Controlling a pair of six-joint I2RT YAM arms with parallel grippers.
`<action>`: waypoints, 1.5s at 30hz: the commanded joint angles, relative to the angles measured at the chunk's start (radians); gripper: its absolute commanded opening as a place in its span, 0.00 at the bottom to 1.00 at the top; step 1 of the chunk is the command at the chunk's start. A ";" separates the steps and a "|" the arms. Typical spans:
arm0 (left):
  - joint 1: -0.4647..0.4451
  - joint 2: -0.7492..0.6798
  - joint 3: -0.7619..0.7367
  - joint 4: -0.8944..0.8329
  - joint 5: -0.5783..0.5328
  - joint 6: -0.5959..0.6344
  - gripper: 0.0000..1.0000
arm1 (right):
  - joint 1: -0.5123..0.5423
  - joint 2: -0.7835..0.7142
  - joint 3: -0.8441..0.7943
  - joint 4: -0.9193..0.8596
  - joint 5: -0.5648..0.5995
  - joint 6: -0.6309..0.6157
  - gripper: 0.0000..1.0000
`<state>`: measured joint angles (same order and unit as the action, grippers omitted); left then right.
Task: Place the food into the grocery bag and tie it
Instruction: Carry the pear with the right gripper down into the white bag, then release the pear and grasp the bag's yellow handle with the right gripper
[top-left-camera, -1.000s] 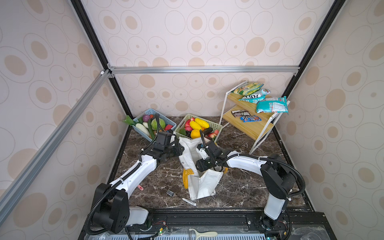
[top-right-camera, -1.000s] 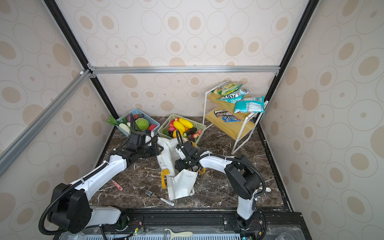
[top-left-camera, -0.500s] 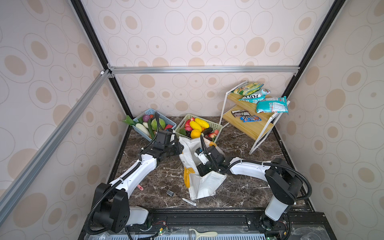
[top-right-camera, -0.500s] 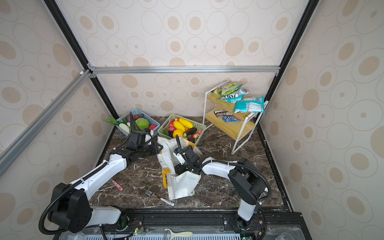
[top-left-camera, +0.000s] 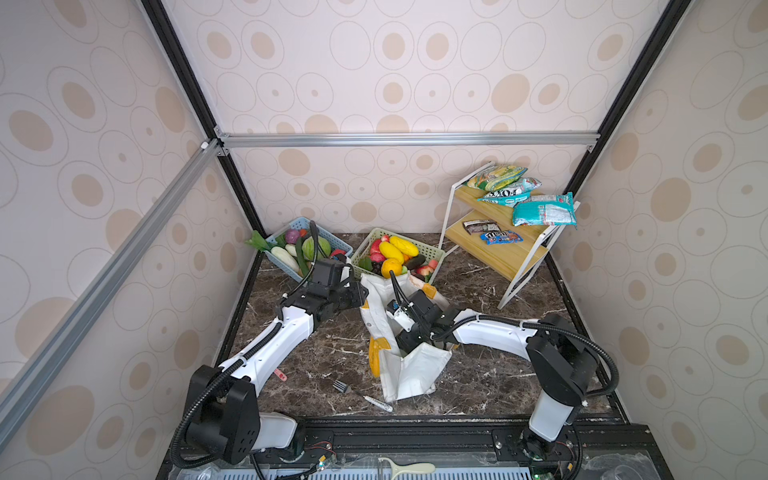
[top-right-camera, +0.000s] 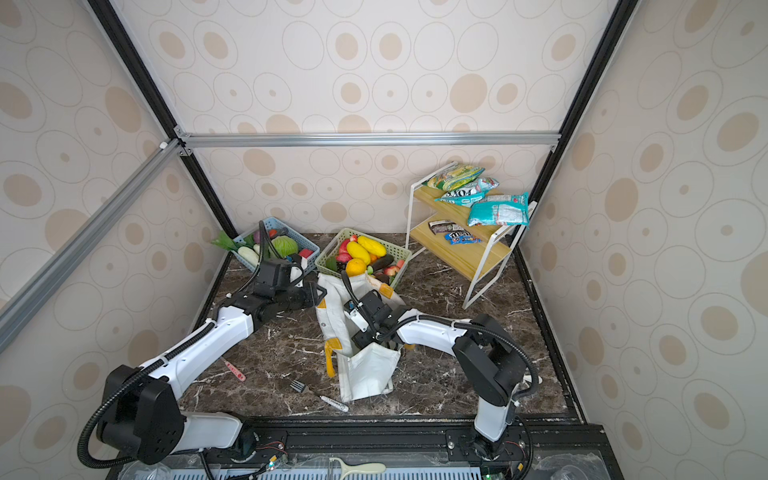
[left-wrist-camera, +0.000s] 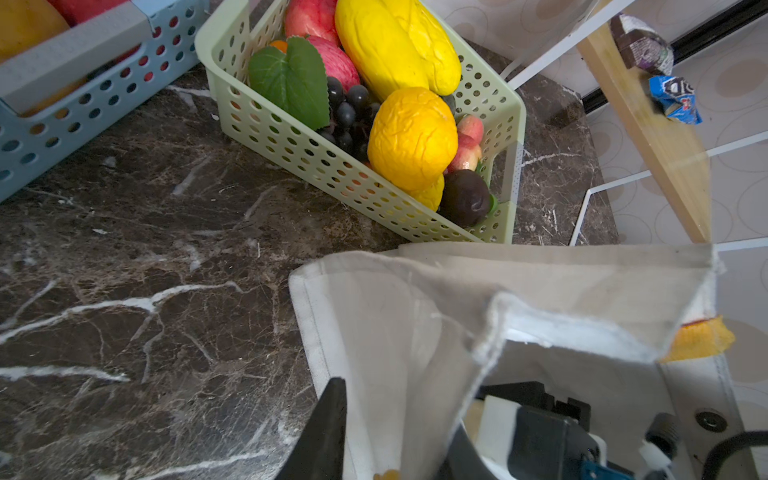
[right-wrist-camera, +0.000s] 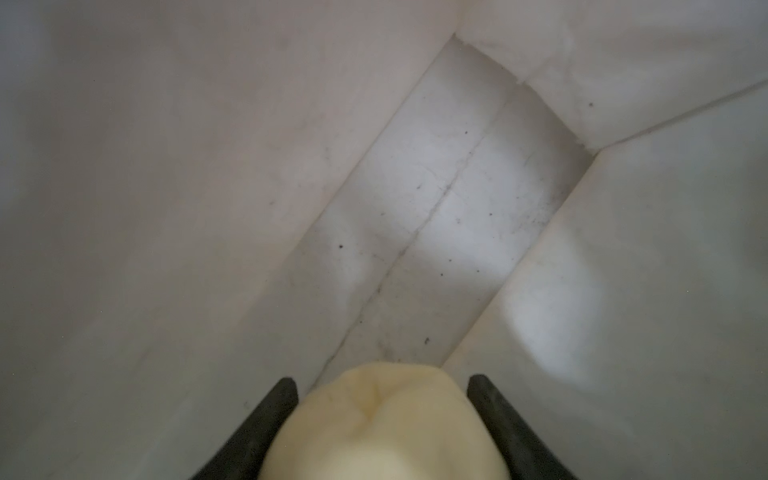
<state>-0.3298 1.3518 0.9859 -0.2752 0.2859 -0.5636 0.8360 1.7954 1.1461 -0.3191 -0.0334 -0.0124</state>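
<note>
A: Bench entry. Largest items first?

B: Dark marble table (top-left-camera: 316, 357). A white-framed wooden rack (top-left-camera: 511, 253) stands at the far right corner, with snack packets (top-left-camera: 544, 210) on both shelves.

A: Location of the grocery bag?

B: The grocery bag (top-left-camera: 415, 374) sits mid-table between the two arms in both top views. Its bottom end points toward the near edge. Its open rim is raised at the far side, just beside the green basket (top-left-camera: 436, 254).

A: Baskets?

B: The blue basket (top-left-camera: 307, 223) is at the far left and the green one is next to it. Both are full of toy produce. The left wrist view shows a green leaf (left-wrist-camera: 291, 79) lying in the green basket against dark grapes.

A: Left arm?

B: The left gripper (top-left-camera: 360, 296) is at the bag's left rim. In the wrist view the cloth fold passes beside one black finger (left-wrist-camera: 328, 424). The jaws are narrow and pinch the rim.

A: Right arm?

B: It reaches into the bag mouth from the right. The right gripper (right-wrist-camera: 382, 380) is inside, looking at the bag's creased white bottom. Its jaws are fairly wide and clasp the beige knobbly ball (right-wrist-camera: 386, 424) on both flanks. The ball is above the bag floor.

A: Small items?

B: A fork (top-left-camera: 361, 395) lies on the marble just left of the bag's near corner.
</note>
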 joint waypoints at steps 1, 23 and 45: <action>0.006 -0.011 0.039 -0.004 0.001 0.031 0.30 | -0.002 0.078 0.070 -0.114 0.085 0.012 0.65; 0.005 -0.016 0.038 0.009 0.003 0.016 0.30 | -0.047 0.056 0.190 -0.204 0.022 0.086 0.97; -0.009 0.012 0.037 0.036 0.035 0.014 0.26 | -0.224 -0.349 0.183 -0.228 -0.134 0.198 0.93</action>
<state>-0.3378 1.3537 0.9863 -0.2623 0.3351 -0.5491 0.6483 1.4956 1.3258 -0.5648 -0.1528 0.1604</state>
